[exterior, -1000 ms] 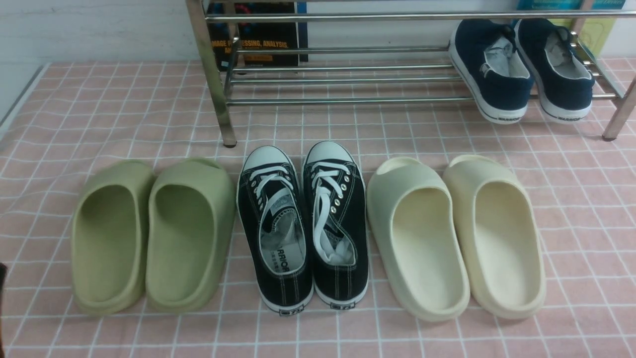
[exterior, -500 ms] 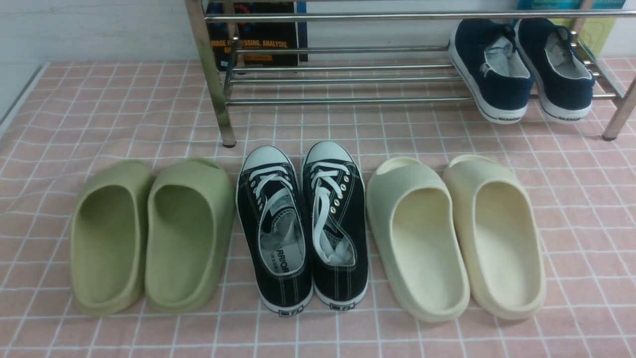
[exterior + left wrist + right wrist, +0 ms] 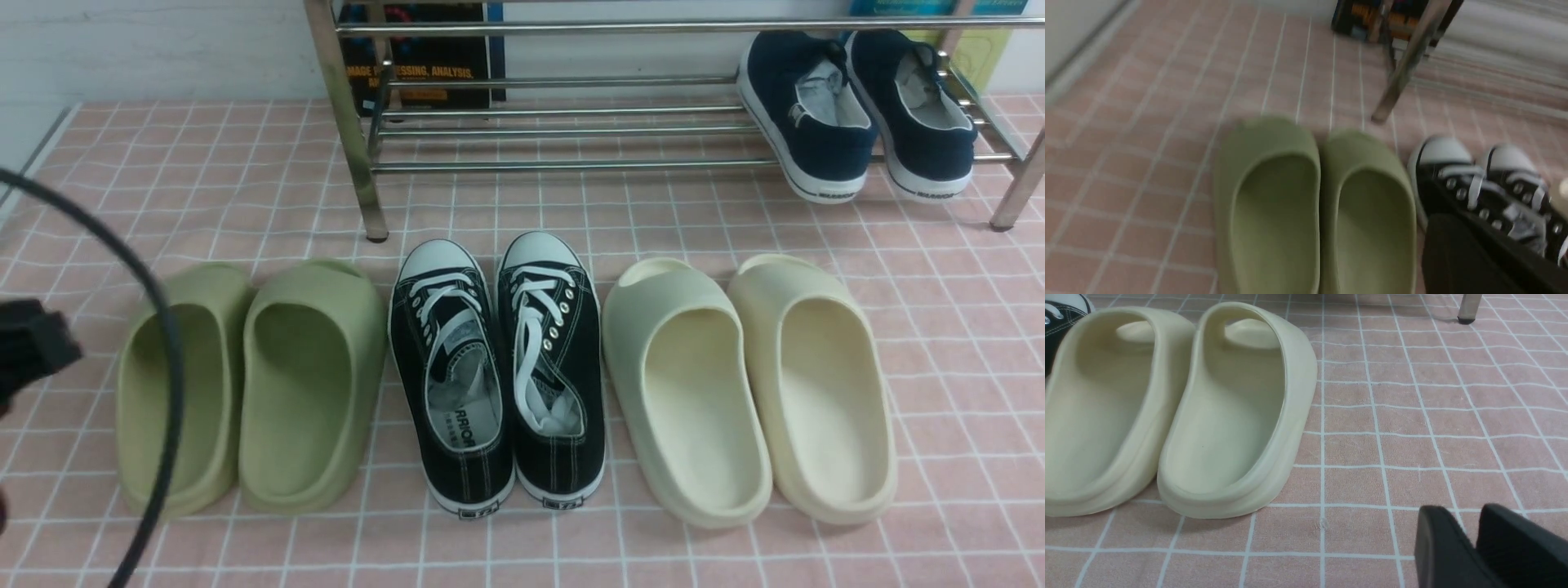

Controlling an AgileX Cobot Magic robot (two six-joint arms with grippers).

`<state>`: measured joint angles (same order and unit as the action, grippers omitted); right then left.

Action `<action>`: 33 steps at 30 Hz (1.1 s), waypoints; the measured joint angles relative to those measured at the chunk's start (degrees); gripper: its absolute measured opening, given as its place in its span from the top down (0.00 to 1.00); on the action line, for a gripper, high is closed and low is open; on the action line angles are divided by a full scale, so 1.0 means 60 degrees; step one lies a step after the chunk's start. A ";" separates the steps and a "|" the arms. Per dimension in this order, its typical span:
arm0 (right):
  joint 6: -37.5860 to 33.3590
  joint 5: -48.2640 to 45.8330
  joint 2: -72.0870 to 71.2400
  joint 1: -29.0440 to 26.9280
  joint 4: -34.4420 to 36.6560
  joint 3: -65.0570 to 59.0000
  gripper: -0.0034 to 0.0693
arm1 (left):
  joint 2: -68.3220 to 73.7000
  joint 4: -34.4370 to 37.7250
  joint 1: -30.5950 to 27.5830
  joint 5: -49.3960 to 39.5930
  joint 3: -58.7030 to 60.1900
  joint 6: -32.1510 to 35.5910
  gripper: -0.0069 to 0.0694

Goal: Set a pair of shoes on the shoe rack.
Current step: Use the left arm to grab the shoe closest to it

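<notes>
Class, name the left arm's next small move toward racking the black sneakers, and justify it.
Probably open the shut left gripper and swing it toward the black sneakers: they sit untouched before the shoe rack, while it hangs far left by the green slides.

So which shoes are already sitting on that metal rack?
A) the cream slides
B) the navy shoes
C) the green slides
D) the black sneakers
B: the navy shoes rest on the bars of the shoe rack at its right end, while the black sneakers stand on the cloth in front.
</notes>
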<state>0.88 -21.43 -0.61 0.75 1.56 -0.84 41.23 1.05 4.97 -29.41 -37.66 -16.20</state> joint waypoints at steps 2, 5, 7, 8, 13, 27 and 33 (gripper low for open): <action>0.0000 0.0000 0.0000 0.0000 0.0000 0.0000 0.73 | 0.1458 0.1316 0.0000 -0.0870 -0.0420 0.0938 0.91; 0.0000 0.0000 0.0000 0.0000 0.0000 0.0000 0.72 | 0.2877 0.3005 0.0000 -0.1918 -0.1051 0.2359 0.90; 0.0000 0.0000 0.0000 0.0000 0.0000 0.0000 0.72 | 0.3391 0.3641 0.0000 -0.2251 -0.1305 0.2916 0.88; 0.0000 0.0000 0.0000 0.0000 0.0000 0.0000 0.71 | 0.3974 0.4216 0.0119 -0.2552 -0.1609 0.3557 0.84; 0.0000 0.0000 0.0000 0.0000 0.0000 0.0000 0.71 | 0.5342 0.4015 0.1709 -0.2751 -0.2604 0.3995 0.64; 0.0000 0.0000 0.0000 0.0000 0.0008 0.0000 0.69 | 0.9547 -0.3033 0.4853 -0.1765 -0.4767 -0.2404 0.28; 0.0000 0.0000 0.0000 0.0000 0.0008 0.0000 0.68 | 1.0547 -0.3371 0.4883 -0.1536 -0.4786 -0.3082 0.68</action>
<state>0.88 -21.43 -0.61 0.75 1.61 -0.84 104.51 -19.17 34.27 -38.63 -66.38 -34.70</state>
